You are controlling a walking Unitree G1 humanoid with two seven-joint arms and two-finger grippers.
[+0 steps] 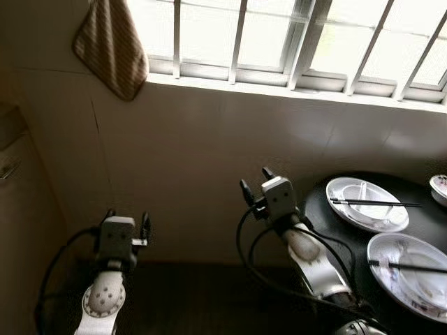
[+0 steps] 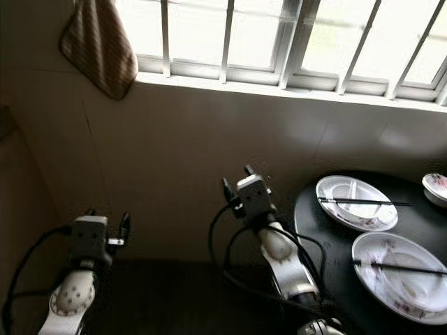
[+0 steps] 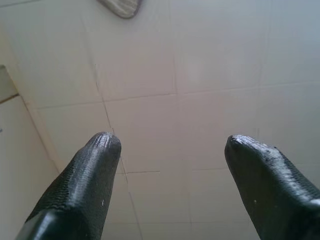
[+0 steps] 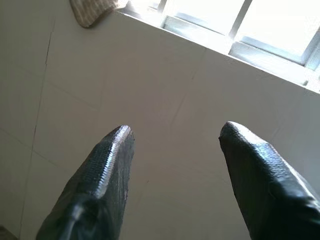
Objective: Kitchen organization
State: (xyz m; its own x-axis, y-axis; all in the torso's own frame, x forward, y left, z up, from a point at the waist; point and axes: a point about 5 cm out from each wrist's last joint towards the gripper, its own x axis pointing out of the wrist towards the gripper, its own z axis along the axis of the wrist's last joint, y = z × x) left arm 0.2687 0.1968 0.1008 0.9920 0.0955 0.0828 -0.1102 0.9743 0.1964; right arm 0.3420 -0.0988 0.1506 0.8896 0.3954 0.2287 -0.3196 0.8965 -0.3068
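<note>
Approach step, I judge. Both grippers spread, empty: left gripper [image 1: 127, 217], right gripper [image 1: 256, 182] face wall. Plates w/ chopsticks [image 1: 374, 203] just right of R gripper; next I swing R over.

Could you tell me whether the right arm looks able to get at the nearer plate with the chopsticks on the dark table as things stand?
Probably yes. The right gripper is open, pointing at the tiled wall, and nothing lies between it and the nearer plate on the dark table; it would need to turn rightward.
</note>
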